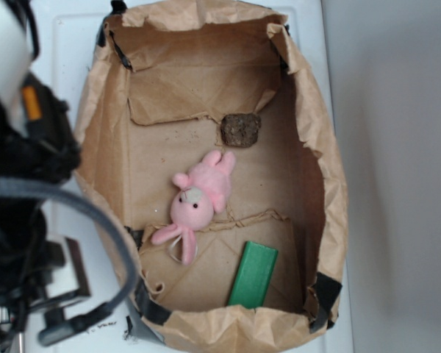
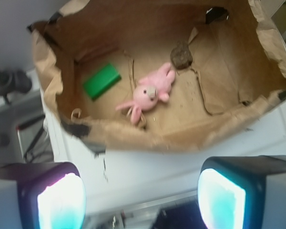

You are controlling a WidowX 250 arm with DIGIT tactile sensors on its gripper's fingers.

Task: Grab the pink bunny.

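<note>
The pink bunny lies flat on the floor of a brown paper-lined box, its ears pointing toward the near end. In the wrist view my gripper is open, its two glowing pads wide apart with nothing between them. It hovers outside the box, over the white surface beside the box's left wall, well short of the bunny. In the exterior view only the dark arm body shows at the left edge; the fingers there cannot be made out.
A flat green block lies in the box by the bunny's ears. A brown rough lump sits beyond its feet. The box's crumpled paper walls stand high all round. A white surface surrounds the box.
</note>
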